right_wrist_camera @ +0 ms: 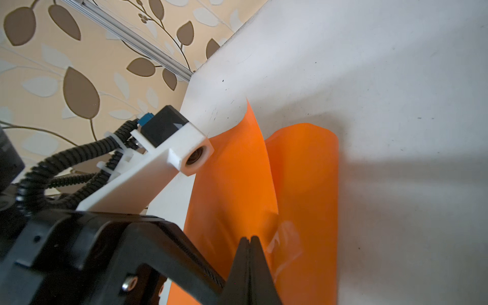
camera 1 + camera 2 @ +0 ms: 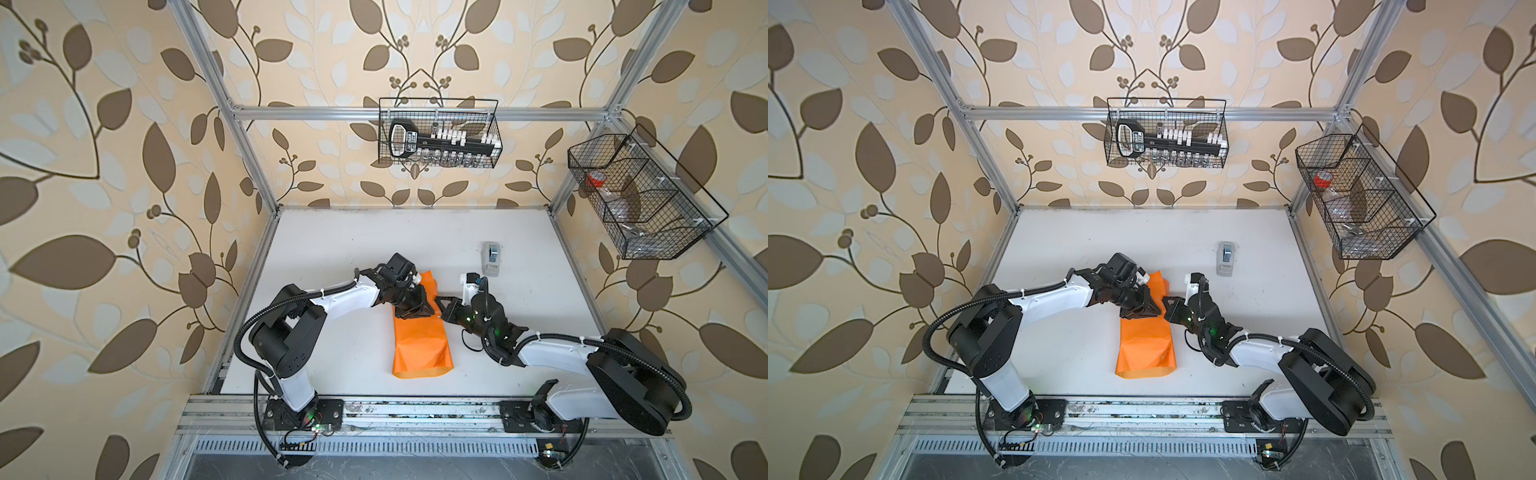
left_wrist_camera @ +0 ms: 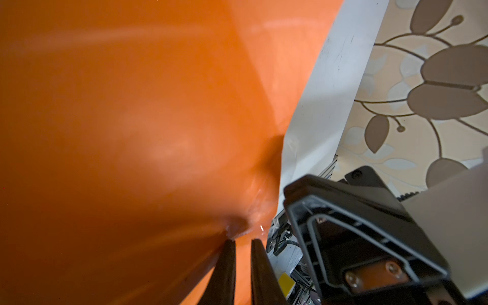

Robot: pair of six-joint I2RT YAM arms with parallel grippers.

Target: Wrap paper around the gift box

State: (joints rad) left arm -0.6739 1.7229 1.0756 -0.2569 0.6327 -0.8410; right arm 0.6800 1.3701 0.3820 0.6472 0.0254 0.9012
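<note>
The gift box shows in no view. The paper (image 2: 420,345) lies folded over into a long loose tube in the middle of the table (image 2: 332,257), and what is inside it stays hidden. Both arms reach low to its far half, one from each side. The left gripper (image 3: 243,245) lies over the paper, its jaws a narrow gap apart with the puckered sheet between them. The right gripper (image 1: 249,240) has its jaws pressed together at the right edge of the paper. Whether they catch paper cannot be told. Farther back a corner of the sheet stands up. The tape dispenser (image 2: 491,258) stands apart from it, and bare table runs behind.
</note>
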